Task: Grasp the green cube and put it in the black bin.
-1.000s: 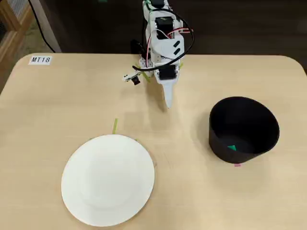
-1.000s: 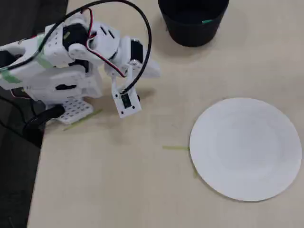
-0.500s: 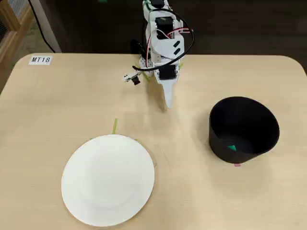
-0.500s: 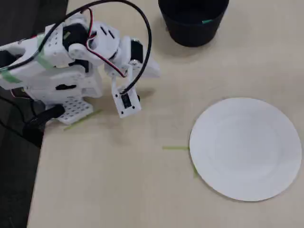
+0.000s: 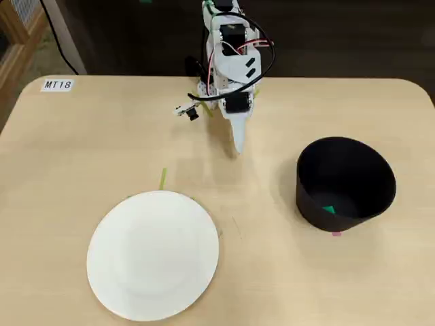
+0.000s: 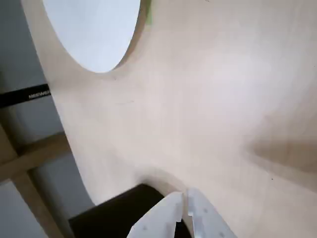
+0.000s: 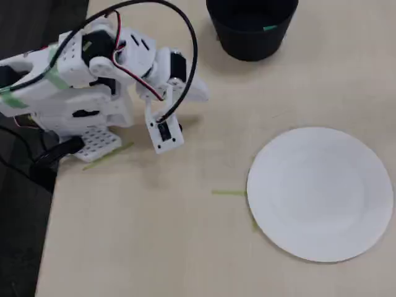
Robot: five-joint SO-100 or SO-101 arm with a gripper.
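Note:
The green cube (image 5: pixel 329 210) lies on the floor of the black bin (image 5: pixel 353 204), at its near-left side; in another fixed view a sliver of the green cube (image 7: pixel 269 28) shows at the black bin's (image 7: pixel 247 43) inner wall. My gripper (image 5: pixel 237 147) hangs folded close to the arm's base, pointing down at the table, well left of the bin. Its white fingers (image 6: pixel 171 218) lie together in the wrist view with only a thin slit between them, holding nothing. The black bin (image 6: pixel 119 215) shows dark beyond the gripper (image 6: pixel 184 195) there.
A flat white plate (image 5: pixel 153 252) sits at the front left of the table, with a thin green tape strip (image 5: pixel 163 178) by its far edge. The white arm base (image 7: pixel 68 105) and its cables stand at the table's back edge. A label "MT18" (image 5: pixel 56 85) marks the far-left corner.

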